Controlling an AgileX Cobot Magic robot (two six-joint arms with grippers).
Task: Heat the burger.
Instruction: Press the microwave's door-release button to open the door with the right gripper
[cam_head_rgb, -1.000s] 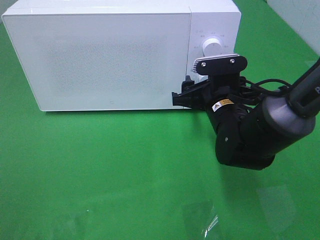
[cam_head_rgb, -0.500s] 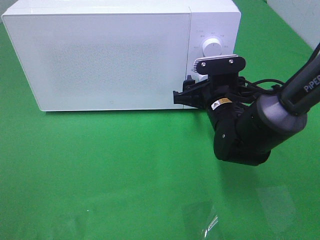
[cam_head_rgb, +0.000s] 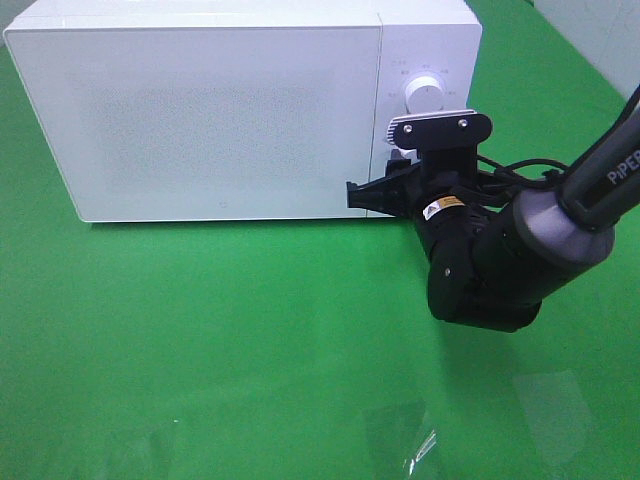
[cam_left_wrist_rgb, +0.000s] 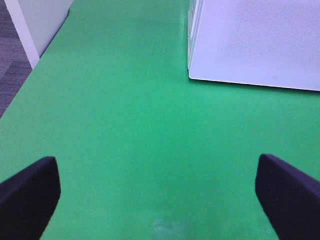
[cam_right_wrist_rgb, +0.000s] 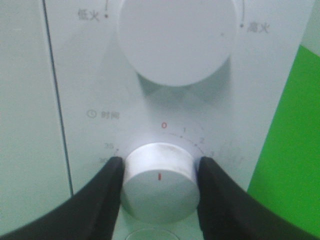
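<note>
burger: in none of the views, so where it is, which way it points and how its long axis runs cannot be told
microwave (cam_head_rgb: 220, 110): white, on the green worktop (cam_head_rgb: 250, 330); door shut, and its frosted front shows nothing of the inside
control panel: the strip right of the door, with an upper dial (cam_right_wrist_rgb: 177, 35) and a lower dial (cam_right_wrist_rgb: 159, 187)
writing by upper dial: "低火" on one side, "高火" on the other
writing by lower dial: a clock sign with "时间"; a scale with a red 0, then 1, 2, and 35 and 30 at the far end; the other figures are covered or too blurred to read
lower dial mark: a short red line on its face, roughly in line with the red 0
right gripper (cam_right_wrist_rgb: 159, 167): at the panel, partly closed, its black fingers (cam_right_wrist_rgb: 107, 190) pressed on both flanks of the lower dial
right arm: lettered "PiPER" (cam_head_rgb: 615, 170); a small yellow label (cam_head_rgb: 447, 207) on the wrist, too small to read
left gripper (cam_left_wrist_rgb: 157, 185): spread wide, nothing between its fingers (cam_left_wrist_rgb: 27, 190), over bare worktop near the microwave's front corner; only the fingertips show
hidden: in the high view the arm covers the lower dial
</note>
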